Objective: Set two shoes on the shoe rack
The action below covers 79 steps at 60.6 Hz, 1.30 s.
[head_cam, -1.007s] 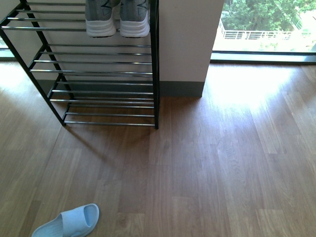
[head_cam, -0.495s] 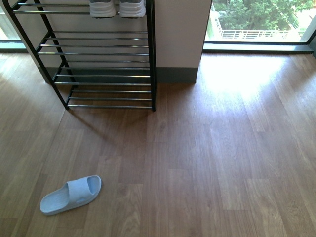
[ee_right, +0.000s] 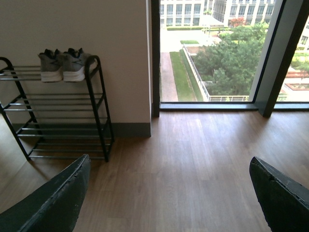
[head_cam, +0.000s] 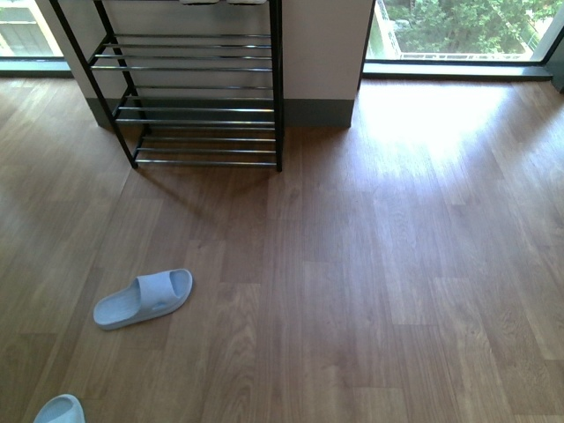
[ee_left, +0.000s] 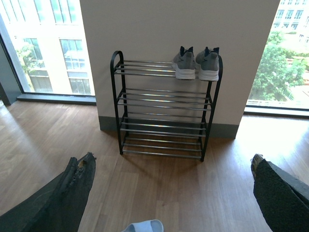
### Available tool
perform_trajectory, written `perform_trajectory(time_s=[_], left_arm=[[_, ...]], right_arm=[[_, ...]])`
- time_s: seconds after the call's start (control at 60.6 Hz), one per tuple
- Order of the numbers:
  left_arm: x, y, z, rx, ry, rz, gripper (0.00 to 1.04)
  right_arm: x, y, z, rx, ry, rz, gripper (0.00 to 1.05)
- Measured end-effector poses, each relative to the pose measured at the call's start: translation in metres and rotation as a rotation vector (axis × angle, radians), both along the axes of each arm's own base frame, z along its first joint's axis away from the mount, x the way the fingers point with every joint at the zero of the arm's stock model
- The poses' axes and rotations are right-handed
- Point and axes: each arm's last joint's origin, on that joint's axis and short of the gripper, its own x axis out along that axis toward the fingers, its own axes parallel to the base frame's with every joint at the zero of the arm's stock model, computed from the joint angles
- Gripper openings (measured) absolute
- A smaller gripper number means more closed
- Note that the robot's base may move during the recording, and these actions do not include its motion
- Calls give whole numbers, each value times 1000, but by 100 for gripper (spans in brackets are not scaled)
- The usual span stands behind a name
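Both shoes (ee_left: 186,65) stand side by side atop the shoe rack (ee_left: 145,74).

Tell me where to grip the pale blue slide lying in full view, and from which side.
Probably the strap of the slide: it arches over the footbed, leaving room for a finger beneath. The slide lies sole-down, so come from above on the open heel side and pinch the strap's edge.

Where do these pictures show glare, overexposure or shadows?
Front view: sun glare whitens the floor under the window; the shoe rack casts a soft shadow. Left wrist view: the windows are overexposed. Right wrist view: unevenly lit, trees sharp.
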Motion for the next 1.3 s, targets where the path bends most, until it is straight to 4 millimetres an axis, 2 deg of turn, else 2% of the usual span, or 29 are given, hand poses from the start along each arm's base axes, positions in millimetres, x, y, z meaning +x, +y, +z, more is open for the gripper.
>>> perform_trajectory(time_s=[1.304], left_arm=[[0,0,0,0,0,2,95]], right_arm=[[0,0,0,0,4,2,96]])
